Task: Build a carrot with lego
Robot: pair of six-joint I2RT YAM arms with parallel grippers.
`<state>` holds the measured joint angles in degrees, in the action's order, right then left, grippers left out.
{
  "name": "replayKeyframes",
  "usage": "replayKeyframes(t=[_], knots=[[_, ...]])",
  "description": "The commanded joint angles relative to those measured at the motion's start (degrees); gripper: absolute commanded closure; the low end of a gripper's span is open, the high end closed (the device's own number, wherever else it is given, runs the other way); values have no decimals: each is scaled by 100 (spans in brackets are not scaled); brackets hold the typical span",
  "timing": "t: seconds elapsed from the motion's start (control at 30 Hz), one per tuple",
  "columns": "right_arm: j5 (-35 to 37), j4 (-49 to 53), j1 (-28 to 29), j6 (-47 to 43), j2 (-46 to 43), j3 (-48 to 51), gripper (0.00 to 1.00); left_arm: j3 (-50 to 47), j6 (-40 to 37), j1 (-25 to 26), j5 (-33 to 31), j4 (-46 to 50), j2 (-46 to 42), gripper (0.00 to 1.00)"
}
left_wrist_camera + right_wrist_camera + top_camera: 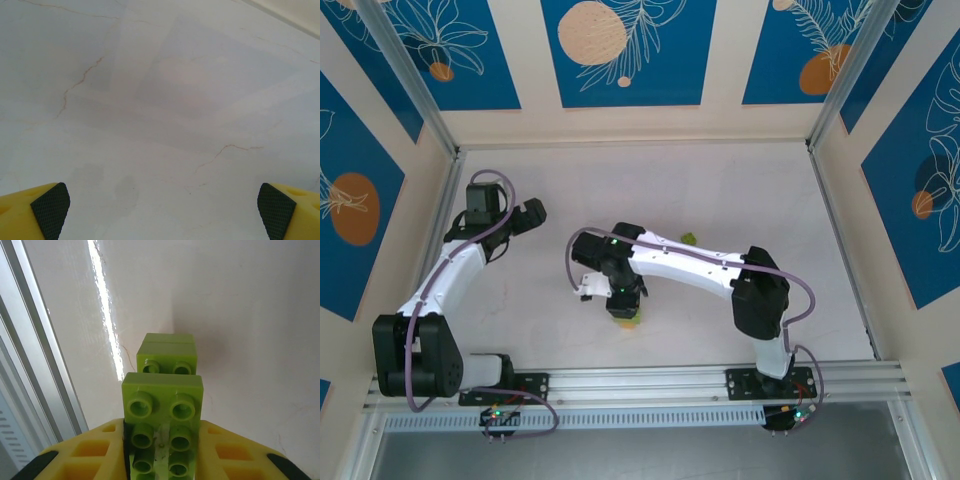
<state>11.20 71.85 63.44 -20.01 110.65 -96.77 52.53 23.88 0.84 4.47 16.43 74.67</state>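
Note:
My right gripper (162, 442) is shut on a stack of joined lime-green lego bricks (163, 395), the leafy part of the carrot, with their studs facing the camera. A further lime-green brick (167, 352) steps out beyond the held ones. From above, the right gripper (623, 298) points down at the table's middle and the green stack (626, 318) pokes out under it. A loose lime-green brick (689, 238) lies behind the right forearm. My left gripper (527, 215) is open over bare table at the far left; its fingers (50, 212) are spread wide with nothing between them.
The white table (740, 190) is walled on three sides by beige panels with blue prints. A metal rail (650, 385) runs along the near edge and appears as grey strips (35, 390) to the left of the held bricks.

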Motion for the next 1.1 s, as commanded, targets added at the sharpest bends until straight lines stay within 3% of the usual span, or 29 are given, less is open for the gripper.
replayKeyframes(t=[0.0, 0.47, 0.8, 0.93, 1.07], knots=[[42, 200, 78, -108, 17, -140, 68, -48, -87, -84, 55, -102, -146, 1], [13, 163, 94, -135, -34, -56, 64, -48, -99, -84, 80, -110, -138, 1], [52, 83, 85, -118, -164, 36, 49, -33, -103, -84, 80, -99, -137, 1], [118, 40, 87, -100, -247, 16, 35, -33, -107, -84, 80, -102, -138, 1], [309, -39, 86, 13, -527, -149, 29, -65, -103, -84, 115, -157, -147, 1]])
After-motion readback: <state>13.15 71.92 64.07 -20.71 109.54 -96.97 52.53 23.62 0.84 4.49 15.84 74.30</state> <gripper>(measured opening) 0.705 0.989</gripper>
